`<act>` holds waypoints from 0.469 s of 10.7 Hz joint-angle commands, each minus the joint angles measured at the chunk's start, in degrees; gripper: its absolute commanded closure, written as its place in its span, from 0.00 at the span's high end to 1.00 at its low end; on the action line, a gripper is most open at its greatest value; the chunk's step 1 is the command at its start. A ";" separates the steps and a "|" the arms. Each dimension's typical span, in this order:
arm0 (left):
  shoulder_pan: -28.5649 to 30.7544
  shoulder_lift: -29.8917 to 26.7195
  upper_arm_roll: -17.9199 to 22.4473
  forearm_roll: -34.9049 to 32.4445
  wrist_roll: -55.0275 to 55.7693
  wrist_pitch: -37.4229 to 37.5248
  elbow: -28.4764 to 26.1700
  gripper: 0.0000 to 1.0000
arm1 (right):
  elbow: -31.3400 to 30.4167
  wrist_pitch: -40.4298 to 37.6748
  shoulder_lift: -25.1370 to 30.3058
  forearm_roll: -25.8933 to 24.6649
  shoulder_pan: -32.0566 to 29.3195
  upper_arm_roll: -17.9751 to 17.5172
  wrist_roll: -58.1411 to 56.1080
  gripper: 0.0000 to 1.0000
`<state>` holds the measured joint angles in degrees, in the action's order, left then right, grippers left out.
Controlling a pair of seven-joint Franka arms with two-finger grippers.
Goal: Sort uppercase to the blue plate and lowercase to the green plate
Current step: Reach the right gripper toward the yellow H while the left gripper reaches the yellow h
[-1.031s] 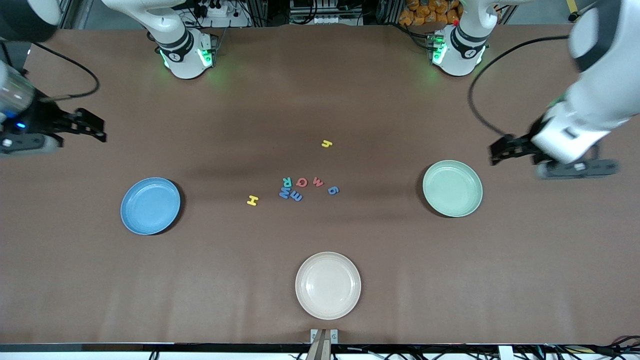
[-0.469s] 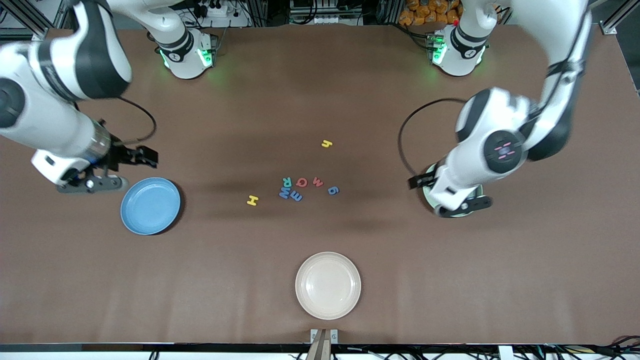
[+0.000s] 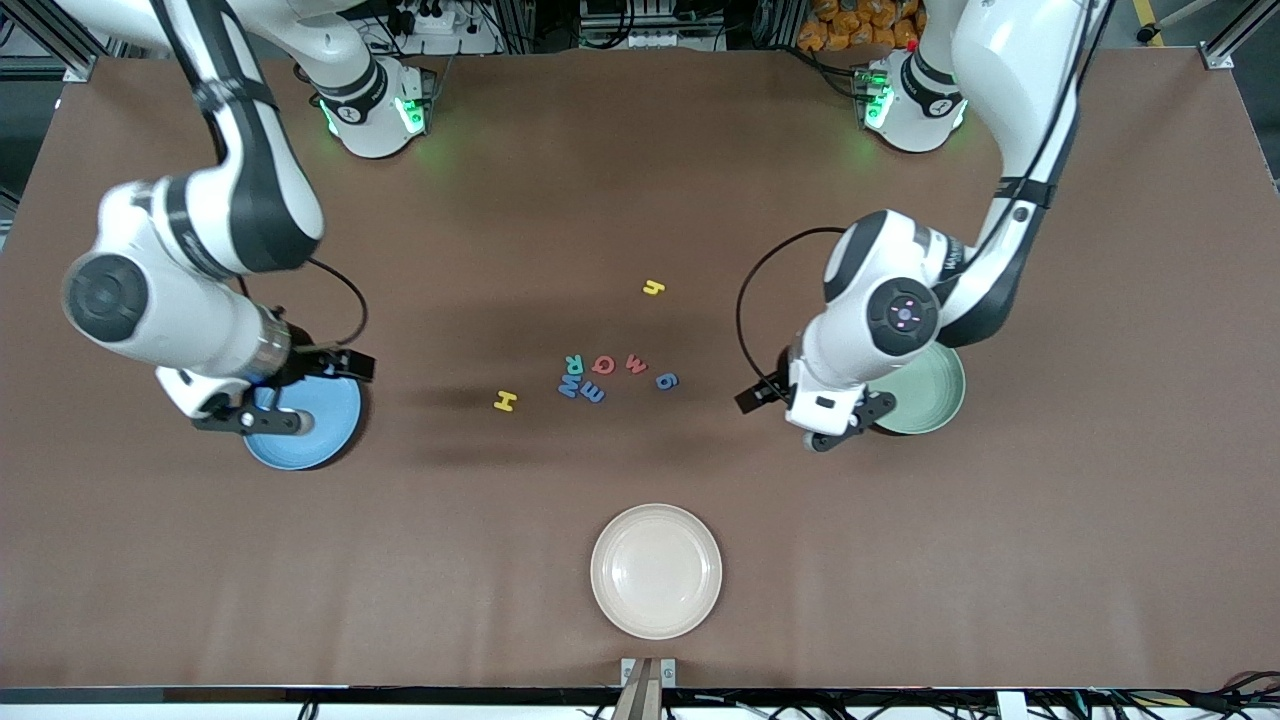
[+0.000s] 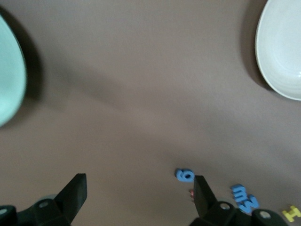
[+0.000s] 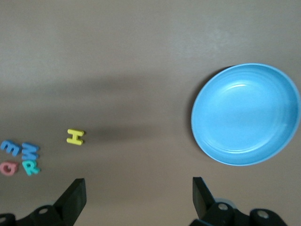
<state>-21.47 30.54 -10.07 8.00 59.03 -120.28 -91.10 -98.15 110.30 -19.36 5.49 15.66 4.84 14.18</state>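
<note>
Here both grippers hang open and empty over the table.

The right gripper (image 3: 345, 362) is over the blue plate (image 3: 320, 440), fingers (image 5: 73, 197) spread wide; the left gripper (image 3: 755, 395) is beside the green plate (image 3: 935, 395), equally wide. Between the plates lie the letters: yellow H (image 3: 505, 402), green R (image 3: 573, 363), blue M (image 3: 568, 385), red Q (image 3: 603, 364) (uppercase), then blue m (image 3: 592, 394), red w (image 3: 636, 363), blue g (image 3: 667, 381), and yellow h (image 3: 654, 288) apart, farther from the camera. The left arm carries lettering, seemingly unreadable.

Bright, even overhead light; soft arm shadows; left wrist view clear.
</note>
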 commanded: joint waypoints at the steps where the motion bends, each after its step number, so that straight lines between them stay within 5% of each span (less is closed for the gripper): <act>1: -3.74 4.50 0.40 1.40 7.22 -0.74 3.98 1.00 | 0.86 2.10 -3.04 0.66 2.44 0.43 5.15 1.00; 5: -9.80 10.86 -0.30 1.84 18.21 -8.74 7.26 1.00 | 0.86 5.26 -7.61 1.36 2.54 0.34 6.83 1.00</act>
<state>-29.32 39.68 -10.58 8.34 74.81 -128.23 -85.84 -98.13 114.56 -25.31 5.61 18.12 5.02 20.00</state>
